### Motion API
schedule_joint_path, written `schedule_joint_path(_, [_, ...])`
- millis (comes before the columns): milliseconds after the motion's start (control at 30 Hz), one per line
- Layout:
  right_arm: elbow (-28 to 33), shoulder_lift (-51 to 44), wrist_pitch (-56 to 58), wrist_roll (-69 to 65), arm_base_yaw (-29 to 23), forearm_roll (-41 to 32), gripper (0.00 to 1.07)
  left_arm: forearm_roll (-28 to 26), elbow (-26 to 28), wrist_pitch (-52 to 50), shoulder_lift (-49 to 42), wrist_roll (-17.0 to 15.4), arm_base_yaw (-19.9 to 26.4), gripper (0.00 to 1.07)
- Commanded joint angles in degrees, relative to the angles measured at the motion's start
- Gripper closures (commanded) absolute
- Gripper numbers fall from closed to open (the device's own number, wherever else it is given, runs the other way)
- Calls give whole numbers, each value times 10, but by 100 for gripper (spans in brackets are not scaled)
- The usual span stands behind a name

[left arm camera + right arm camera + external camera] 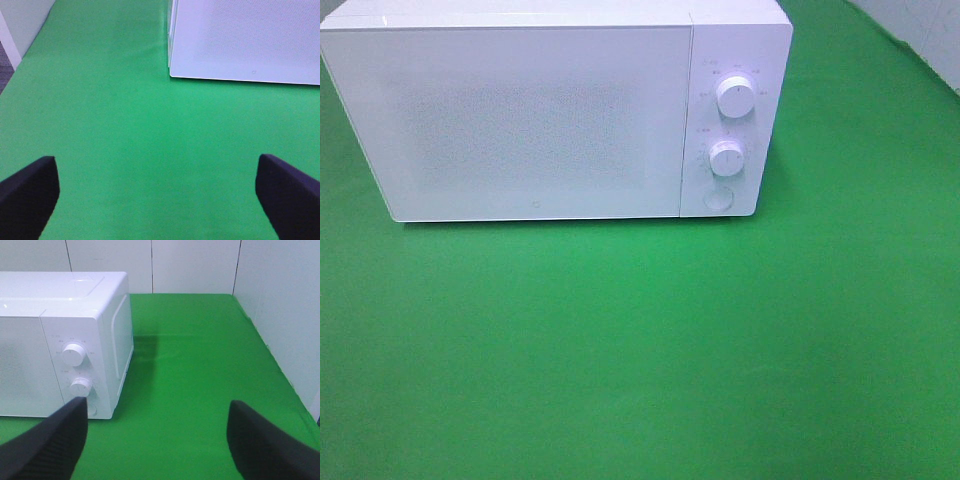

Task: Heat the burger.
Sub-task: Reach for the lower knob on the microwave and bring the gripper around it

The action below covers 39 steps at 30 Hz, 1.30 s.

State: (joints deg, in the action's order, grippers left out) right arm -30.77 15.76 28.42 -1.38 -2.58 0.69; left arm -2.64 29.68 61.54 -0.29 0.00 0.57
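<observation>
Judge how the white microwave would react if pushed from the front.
The microwave looks broad and low, so it would probably slide rather than tip. It sits on a green cloth, which may bunch up under it. Its smooth door offers little to grip, so it is likely slippery.

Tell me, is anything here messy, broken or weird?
Nothing looks spilled, broken or crooked. The closed white microwave sits flat on the green cloth. The left gripper and right gripper hang open and empty. The only odd thing: no burger shows in any view.
</observation>
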Motion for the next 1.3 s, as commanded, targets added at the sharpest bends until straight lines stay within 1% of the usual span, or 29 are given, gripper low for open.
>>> schedule_joint_path(33, [-4, 32, -23, 0, 2, 6, 33, -5, -2, -3, -4, 0, -3, 7])
schedule_joint_path(67, [-4, 58, -33, 0, 2, 6, 33, -5, -2, -3, -4, 0, -3, 7])
schedule_joint_path(100, [-4, 58, -33, 0, 2, 6, 33, -5, -2, -3, -4, 0, -3, 7])
schedule_joint_path(133, [-4, 85, -45, 0, 2, 6, 33, -5, -2, -3, -4, 0, -3, 7])
schedule_joint_path(167, [-4, 85, -45, 0, 2, 6, 33, -5, -2, -3, -4, 0, -3, 7])
schedule_joint_path(233, [-4, 117, -64, 0, 2, 6, 33, -5, -2, -3, -4, 0, -3, 7])
schedule_joint_path(400, [-4, 151, -102, -17, 2, 2, 33, -5, -2, -3, -4, 0, -3, 7])
schedule_joint_path(533, [-4, 193, -166, -31, 2, 3, 33, -5, -2, -3, -4, 0, -3, 7])
schedule_joint_path(567, [-4, 193, -166, -31, 2, 3, 33, -5, -2, -3, -4, 0, -3, 7])
schedule_joint_path(600, [1, 205, -198, -33, 2, 2, 33, -5, -2, -3, -4, 0, -3, 7])
schedule_joint_path(633, [1, 205, -198, -33, 2, 2, 33, -5, -2, -3, -4, 0, -3, 7])
schedule_joint_path(667, [12, 214, -233, -37, 2, 2, 33, -5, -2, -3, -4, 0, -3, 7])
schedule_joint_path(700, [12, 214, -233, -37, 2, 2, 33, -5, -2, -3, -4, 0, -3, 7])
schedule_joint_path(733, [32, 226, -276, -37, 2, 3, 33, -5, -2, -3, -4, 0, -3, 7])
schedule_joint_path(767, [32, 226, -276, -37, 2, 3, 33, -5, -2, -3, -4, 0, -3, 7])
schedule_joint_path(800, [55, 240, -326, -38, 2, 2, 33, -5, -2, -3, -4, 0, -3, 7])
schedule_joint_path(900, [65, 246, -347, -44, 2, 2, 33, -5, -2, -3, -4, 0, -3, 7])
schedule_joint_path(933, [83, 260, -385, -55, 2, 2, 33, -5, -2, -3, -4, 0, -3, 7])
schedule_joint_path(967, [83, 260, -385, -55, 2, 2, 33, -5, -2, -3, -4, 0, -3, 7])
schedule_joint_path(1033, [119, 285, -453, -71, 2, -3, 33, -5, -2, -3, -4, 0, -3, 7])
schedule_joint_path(1067, [119, 285, -453, -71, 2, -3, 33, -5, -2, -3, -4, 0, -3, 7])
schedule_joint_path(1100, [138, 295, -482, -71, 2, -18, 33, -5, -2, -3, -4, 0, -3, 7])
schedule_joint_path(1133, [138, 295, -482, -71, 2, -18, 33, -5, -2, -3, -4, 0, -3, 7])
schedule_joint_path(1167, [157, 307, -517, -71, 2, -42, 33, -5, -2, -3, -4, 0, -3, 7])
schedule_joint_path(1233, [168, 312, -539, -70, 2, -56, 33, -5, -2, -3, -4, 0, -3, 7])
schedule_joint_path(1267, [189, 325, -582, -64, 2, -70, 33, -5, -2, -3, -4, 0, -3, 7])
schedule_joint_path(1300, [189, 325, -582, -64, 2, -70, 33, -5, -2, -3, -4, 0, -3, 7])
